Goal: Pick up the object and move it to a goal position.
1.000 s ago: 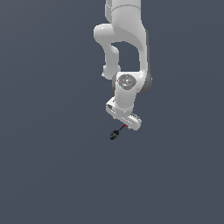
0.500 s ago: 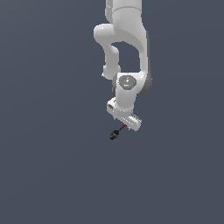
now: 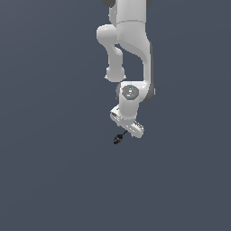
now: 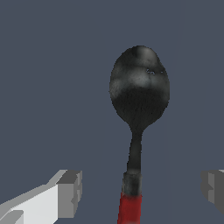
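Against the pictures from 1.0 s and 0.5 s ago: a slight change in the arm. The wrist joint sits lower; gripper (image 3: 125,134) height and the object (image 3: 118,138) stay roughly where they were.

Surroundings: a plain, flat grey-blue field fills both views; no bench edge, corner or other item shows, and nothing stands between the cameras and the tool.

Object location: in the exterior view it projects from under the white hand, black end lowest, toward the exterior view's left. In the wrist view the object (image 4: 138,113) runs between the two fingers (image 4: 70,193), clear grey gaps on either side of the shaft.

Jaws: spread wide in the wrist view; grey pads not touching the shaft where visible. Whether anything grips the handle further back cannot be told.

Shape and material: spoon-like oval black head, mottled dull sheen, narrow black neck, red handle. Fingers blocky, white with grey pads.
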`<state>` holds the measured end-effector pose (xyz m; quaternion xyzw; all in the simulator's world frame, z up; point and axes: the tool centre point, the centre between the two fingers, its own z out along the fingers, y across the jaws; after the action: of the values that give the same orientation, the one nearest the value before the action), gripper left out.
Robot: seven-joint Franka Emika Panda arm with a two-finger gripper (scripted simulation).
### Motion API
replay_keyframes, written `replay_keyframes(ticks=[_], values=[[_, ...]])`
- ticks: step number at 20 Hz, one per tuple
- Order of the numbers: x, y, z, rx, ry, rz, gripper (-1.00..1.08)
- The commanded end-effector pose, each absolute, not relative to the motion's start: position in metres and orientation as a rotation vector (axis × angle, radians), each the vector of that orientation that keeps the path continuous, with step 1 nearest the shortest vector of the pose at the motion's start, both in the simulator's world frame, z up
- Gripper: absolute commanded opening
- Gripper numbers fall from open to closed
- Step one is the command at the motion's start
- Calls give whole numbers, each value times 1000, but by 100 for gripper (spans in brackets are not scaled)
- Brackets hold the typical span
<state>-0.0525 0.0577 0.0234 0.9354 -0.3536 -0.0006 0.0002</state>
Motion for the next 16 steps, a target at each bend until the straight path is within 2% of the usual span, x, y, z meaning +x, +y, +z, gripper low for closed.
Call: replay_keyframes(ticks=[1,5,6,16], values=[[-52,58,15,2938,-1112,-1,100],[-52,58,10,2938,-1112,-1,100],[-52,58,10,2938,-1112,-1,-100],[-51,59,12,2942,-1111,4,-100]])
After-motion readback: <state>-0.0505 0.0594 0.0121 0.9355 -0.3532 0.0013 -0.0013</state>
